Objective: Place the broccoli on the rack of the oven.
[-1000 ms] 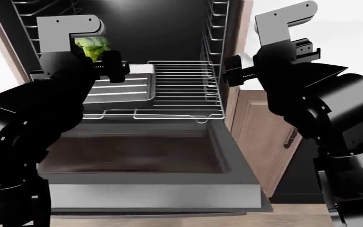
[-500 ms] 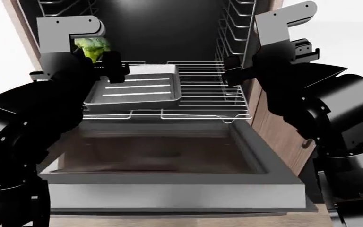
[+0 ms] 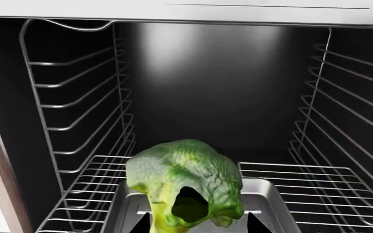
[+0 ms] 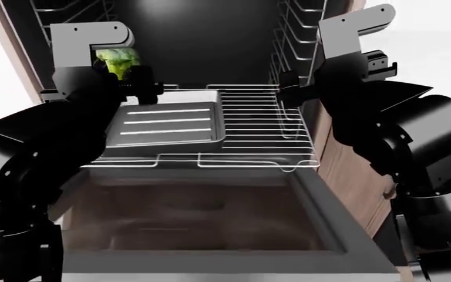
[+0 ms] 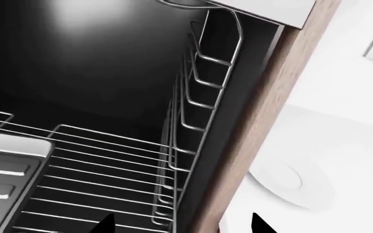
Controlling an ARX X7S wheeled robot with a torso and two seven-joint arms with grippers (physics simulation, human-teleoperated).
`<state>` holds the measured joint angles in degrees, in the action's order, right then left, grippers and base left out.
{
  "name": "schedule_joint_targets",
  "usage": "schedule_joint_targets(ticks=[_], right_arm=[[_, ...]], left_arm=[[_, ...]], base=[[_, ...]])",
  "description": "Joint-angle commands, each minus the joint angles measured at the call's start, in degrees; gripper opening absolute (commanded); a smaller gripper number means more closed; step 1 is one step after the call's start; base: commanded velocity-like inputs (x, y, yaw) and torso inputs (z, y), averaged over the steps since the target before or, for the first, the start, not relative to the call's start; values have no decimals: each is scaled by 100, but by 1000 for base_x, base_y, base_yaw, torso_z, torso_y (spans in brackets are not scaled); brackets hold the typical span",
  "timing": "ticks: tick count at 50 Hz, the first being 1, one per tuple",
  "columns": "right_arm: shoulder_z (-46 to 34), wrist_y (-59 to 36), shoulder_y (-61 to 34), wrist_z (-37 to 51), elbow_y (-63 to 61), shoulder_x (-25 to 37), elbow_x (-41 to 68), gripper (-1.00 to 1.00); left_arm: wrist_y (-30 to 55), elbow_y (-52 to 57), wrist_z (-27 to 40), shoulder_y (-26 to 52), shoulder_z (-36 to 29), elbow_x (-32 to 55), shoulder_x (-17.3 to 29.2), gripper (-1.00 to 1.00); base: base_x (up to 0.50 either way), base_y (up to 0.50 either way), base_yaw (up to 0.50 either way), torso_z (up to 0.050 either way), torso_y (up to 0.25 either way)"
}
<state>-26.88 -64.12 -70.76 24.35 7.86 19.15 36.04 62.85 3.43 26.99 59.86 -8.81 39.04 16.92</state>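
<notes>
The view has drawn closer to the oven [image 4: 209, 23], putting the pulled-out rack [image 4: 257, 126] within easy reach. The left gripper [image 3: 196, 228] grasps the broccoli [image 3: 185, 184], held above the tray [image 4: 167, 123]. The right gripper [image 5: 180, 228] looks spread and empty, though only its fingertips show.

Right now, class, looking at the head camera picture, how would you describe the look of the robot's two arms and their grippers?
Both arms are built of glossy black, rounded and angular segments with small pale screw dots at the joints. Each wrist carries a flat black angled bracket. The left gripper and right gripper are black and blocky, with short black knobs at the sides. No loose cables or printed markings are visible.
</notes>
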Motion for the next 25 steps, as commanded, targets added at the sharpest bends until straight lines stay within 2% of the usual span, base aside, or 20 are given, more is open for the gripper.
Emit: schedule_joint_targets(ticks=[1,25], right_arm=[[0,38,20,-1,15,11,11,100],[-48,11,-5,9,27,3,43,100]], left_arm=[[-60,-20,39,11,-3,34,1,-100],[-45,0,115,18,31,106,10,-100]], base=[[332,0,0,0,0],[275,0,0,0,1]])
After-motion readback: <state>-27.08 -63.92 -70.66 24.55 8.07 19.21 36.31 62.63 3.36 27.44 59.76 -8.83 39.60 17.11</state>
